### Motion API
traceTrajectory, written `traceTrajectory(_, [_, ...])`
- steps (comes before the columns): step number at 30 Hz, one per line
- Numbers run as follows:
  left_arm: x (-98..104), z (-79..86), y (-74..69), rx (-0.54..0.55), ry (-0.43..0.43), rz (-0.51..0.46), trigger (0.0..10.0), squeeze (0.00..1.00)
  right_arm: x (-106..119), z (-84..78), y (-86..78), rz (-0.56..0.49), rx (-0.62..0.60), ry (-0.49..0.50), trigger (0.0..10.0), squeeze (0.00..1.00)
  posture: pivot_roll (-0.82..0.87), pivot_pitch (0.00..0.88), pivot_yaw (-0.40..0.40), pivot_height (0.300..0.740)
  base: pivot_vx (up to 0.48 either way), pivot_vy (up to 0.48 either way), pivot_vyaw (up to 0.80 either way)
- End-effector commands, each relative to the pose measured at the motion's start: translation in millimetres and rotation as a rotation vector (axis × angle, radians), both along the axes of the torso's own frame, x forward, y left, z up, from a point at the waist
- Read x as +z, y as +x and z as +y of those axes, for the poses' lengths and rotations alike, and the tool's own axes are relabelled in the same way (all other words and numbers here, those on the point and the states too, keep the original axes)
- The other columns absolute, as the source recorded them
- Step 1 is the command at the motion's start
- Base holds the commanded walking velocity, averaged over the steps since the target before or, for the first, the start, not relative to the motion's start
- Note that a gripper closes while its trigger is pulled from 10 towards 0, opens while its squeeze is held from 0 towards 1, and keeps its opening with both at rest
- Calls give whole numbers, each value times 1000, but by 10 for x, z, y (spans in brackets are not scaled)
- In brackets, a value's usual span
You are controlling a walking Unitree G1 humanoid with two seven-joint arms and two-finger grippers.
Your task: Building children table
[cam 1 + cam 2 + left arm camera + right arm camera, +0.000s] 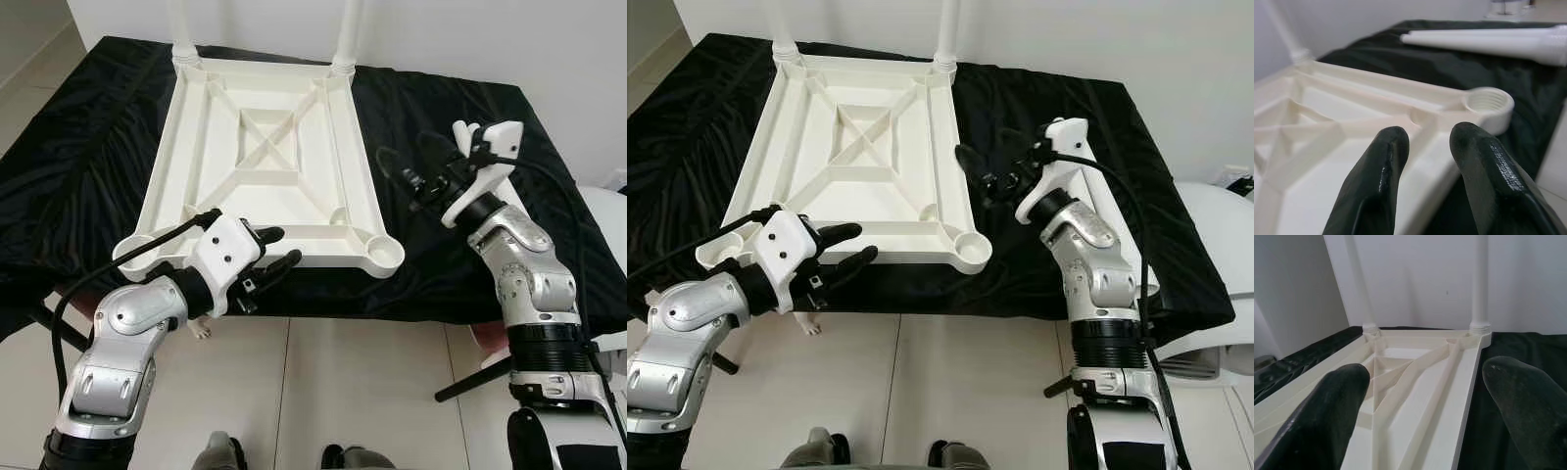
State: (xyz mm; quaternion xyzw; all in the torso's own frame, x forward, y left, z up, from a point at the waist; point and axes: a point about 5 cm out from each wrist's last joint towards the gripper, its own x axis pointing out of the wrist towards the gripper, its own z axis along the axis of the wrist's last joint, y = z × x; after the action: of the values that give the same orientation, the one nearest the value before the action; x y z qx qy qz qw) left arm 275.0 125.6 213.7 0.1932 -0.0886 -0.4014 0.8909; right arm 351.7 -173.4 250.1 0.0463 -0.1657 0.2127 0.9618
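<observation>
A: Fingers of the left gripper [276, 251] are a little apart and hold nothing. They hover at the near edge of the table top [265, 157], around 7 o'clock of it.

B: And the right gripper [982, 168]?

A: It is wide open and also empty. It hangs over the black cloth [88, 137] just beside the table top, at about 3 o'clock of it, and looks along the ribbed underside.

B: Where is the table top itself?

A: It lies upside down on the cloth. Two legs [1479, 279] already stand in the far corners, at 11 and 1 o'clock. The near right socket [1488, 101] is empty, and the near left one looks empty too. Two loose legs lie on the cloth beyond the near right socket.

B: What could go wrong, in your opinion?

A: I think the top can slide on the smooth cloth if a gripper pushes its edge. Also a leg put crooked into the threaded socket may jam, and the standing legs may tip the top.
</observation>
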Motion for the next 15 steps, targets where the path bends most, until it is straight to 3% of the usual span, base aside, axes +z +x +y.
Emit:
traceTrajectory(1, [45, 110, 190, 240, -80, -46, 10000, 0, -25, -99, 73, 19, -140, 33, 10000, 0, 25, 128, -55, 740, 0, 0, 0])
traceTrajectory(6, [145, 164, 492, 392, -277, 24, 10000, 0, -63, -159, 112, -15, -360, 41, 10000, 0, 19, 127, -48, 740, 0, 0, 0])
traceTrajectory(11, [148, 161, 601, 441, -349, 68, 10000, 0, -147, -181, 154, 42, -426, 12, 10000, 0, 10, 119, -44, 740, 0, 0, 0])
traceTrajectory(15, [148, 162, 613, 444, -374, 77, 10000, 0, -181, -183, 138, 27, -447, -3, 10000, 0, 2, 111, -41, 740, 0, 0, 0])
